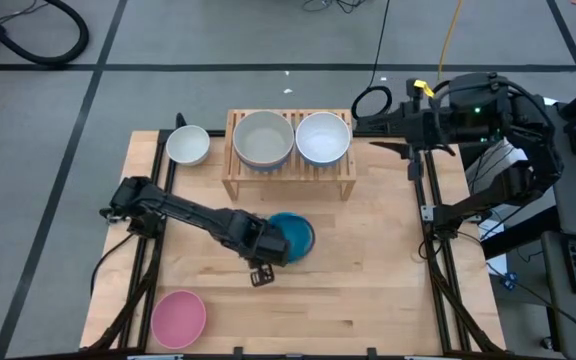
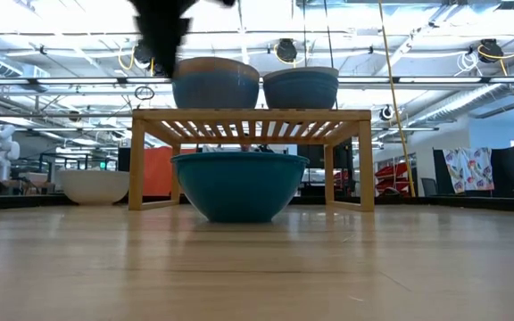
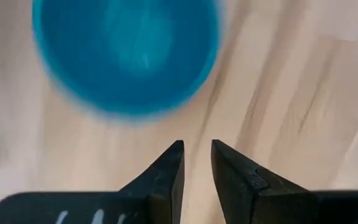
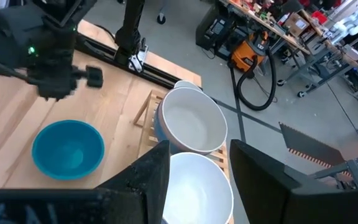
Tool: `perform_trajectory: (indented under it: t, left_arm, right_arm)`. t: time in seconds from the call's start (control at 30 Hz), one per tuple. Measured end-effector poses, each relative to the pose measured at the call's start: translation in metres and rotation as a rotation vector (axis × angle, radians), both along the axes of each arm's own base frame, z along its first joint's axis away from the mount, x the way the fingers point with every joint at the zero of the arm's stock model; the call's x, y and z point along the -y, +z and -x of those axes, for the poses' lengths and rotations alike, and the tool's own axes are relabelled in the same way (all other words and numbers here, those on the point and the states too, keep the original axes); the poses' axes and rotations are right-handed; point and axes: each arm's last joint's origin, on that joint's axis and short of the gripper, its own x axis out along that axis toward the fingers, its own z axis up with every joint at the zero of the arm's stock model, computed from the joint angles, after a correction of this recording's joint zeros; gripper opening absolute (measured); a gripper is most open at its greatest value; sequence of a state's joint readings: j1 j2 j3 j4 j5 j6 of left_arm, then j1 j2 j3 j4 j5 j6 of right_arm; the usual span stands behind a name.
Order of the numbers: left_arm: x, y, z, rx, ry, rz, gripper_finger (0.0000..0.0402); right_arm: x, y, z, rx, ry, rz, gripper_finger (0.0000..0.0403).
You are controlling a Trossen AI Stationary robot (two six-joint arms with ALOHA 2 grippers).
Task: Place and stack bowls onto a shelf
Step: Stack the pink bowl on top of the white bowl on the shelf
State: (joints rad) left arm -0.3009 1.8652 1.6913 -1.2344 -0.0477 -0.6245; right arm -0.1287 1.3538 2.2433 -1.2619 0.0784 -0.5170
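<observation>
Pale grained wood tabletop [image 1: 368, 260] bears round glossy teal bowl [image 1: 294, 236] beside slatted shelf [image 1: 290, 180].

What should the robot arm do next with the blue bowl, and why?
Probably ease the left gripper forward to the teal bowl and take its rim. The fingers hang just short of it, nearly closed and empty, so they would likely need to open first. The shelf already carries two bowls; this one sits on the table in front.

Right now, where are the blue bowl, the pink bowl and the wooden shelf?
teal-blue bowl [image 1: 296, 235], high view, exposed rim.
pink bowl [image 1: 178, 318], high view, inside centre.
shelf [image 1: 290, 182], high view, front rail.
</observation>
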Motion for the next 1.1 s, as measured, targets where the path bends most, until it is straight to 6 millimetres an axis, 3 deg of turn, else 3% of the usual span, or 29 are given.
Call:
perform_trajectory:
  t: [0.17, 0.3, 0.53, 0.7, 1.1]
  left_arm:
    - [0.016, 0.000, 0.021, -0.193, 0.573, 0.116, 0.0083]
    - [0.036, 0.000, 0.031, -0.241, 0.928, 0.148, 0.0083]
    - [0.077, 0.000, 0.057, -0.233, 1.368, 0.101, 0.0083]
    - [0.101, 0.001, 0.084, -0.334, 1.453, 0.023, 0.0083]
    - [0.130, -0.010, 0.096, -0.376, 1.383, 0.026, 0.0083]
  right_arm:
    - [0.000, 0.001, 0.003, 0.000, 0.019, 0.041, 0.0160]
    - [0.000, 0.002, 0.003, 0.006, 0.022, 0.048, 0.0160]
    - [0.000, 0.002, 0.003, 0.007, 0.020, 0.044, 0.0160]
    - [0.000, 0.002, 0.003, 0.010, 0.013, 0.030, 0.0160]
    - [0.000, 0.005, 0.002, 0.066, -0.037, -0.073, 0.0160]
